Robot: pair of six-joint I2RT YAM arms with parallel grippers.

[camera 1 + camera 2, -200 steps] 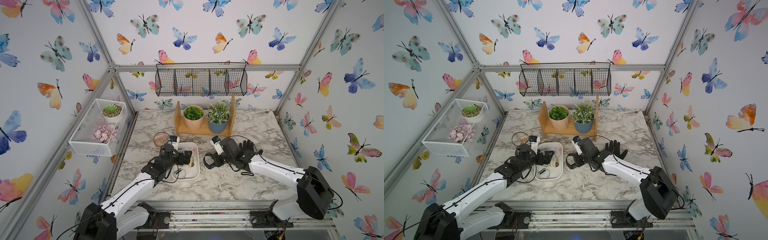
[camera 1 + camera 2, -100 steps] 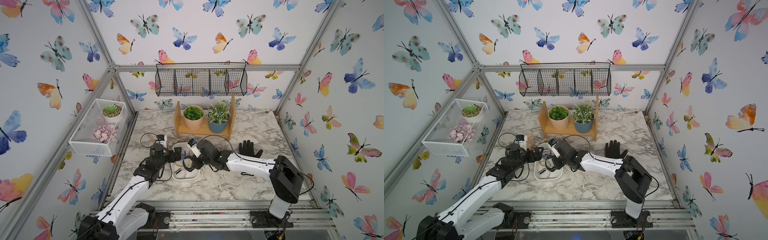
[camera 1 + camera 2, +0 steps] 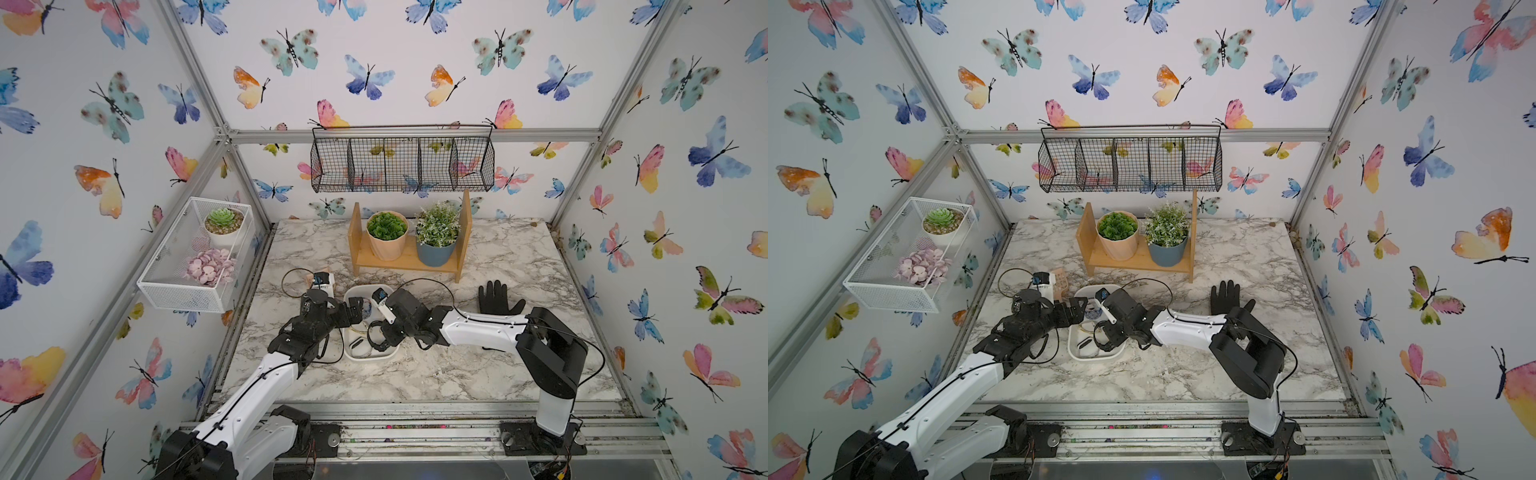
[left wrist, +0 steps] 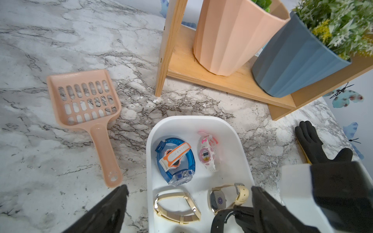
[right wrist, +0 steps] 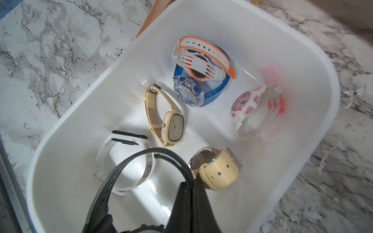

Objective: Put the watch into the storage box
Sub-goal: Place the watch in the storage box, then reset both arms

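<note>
My right gripper (image 5: 189, 187) pinches the watch (image 5: 107, 187) by its strap over the box (image 5: 262, 40), my left gripper (image 4: 188, 188) spread across its rim.

We see the storage box (image 3: 371, 355) at lower centre of both top views, on the table (image 3: 498, 257). Other watches (image 4: 175, 159) lie inside it, and the watch (image 5: 116, 174) hangs over its lower end. The scoop (image 3: 1060, 279) lies to its upper left, the glove (image 3: 496, 299) to its right and the plant stand (image 3: 409, 264) behind it.
</note>
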